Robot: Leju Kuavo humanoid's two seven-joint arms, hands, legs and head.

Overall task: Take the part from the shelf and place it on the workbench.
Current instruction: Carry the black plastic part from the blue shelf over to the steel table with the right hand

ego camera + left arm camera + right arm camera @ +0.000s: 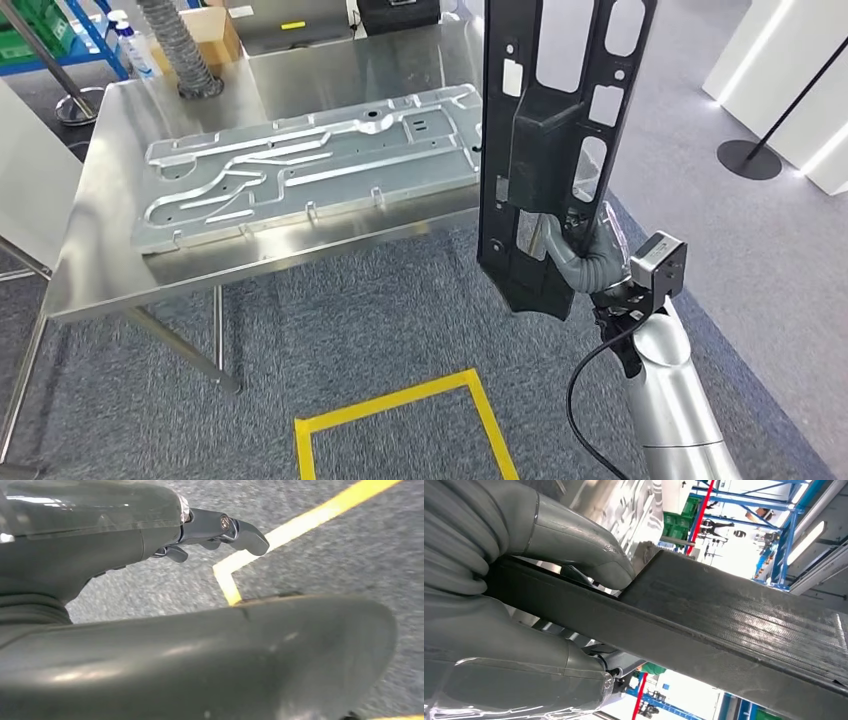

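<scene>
Workbench (100, 270): steel, ahead and to your left; a metal panel (310, 165) lies on it.
Part (560, 120): black, long axis near upright, just right of the bench edge.
Right hand (590, 262): grips the part's lower end.
Left hand (220, 530): empty, fingers apart, over the floor.
Move: swing left, lay flat.

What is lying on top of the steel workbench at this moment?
A long stamped silver metal panel lies flat on the workbench. The black part, gripped upright by the right hand, covers the bench's right end.
</scene>
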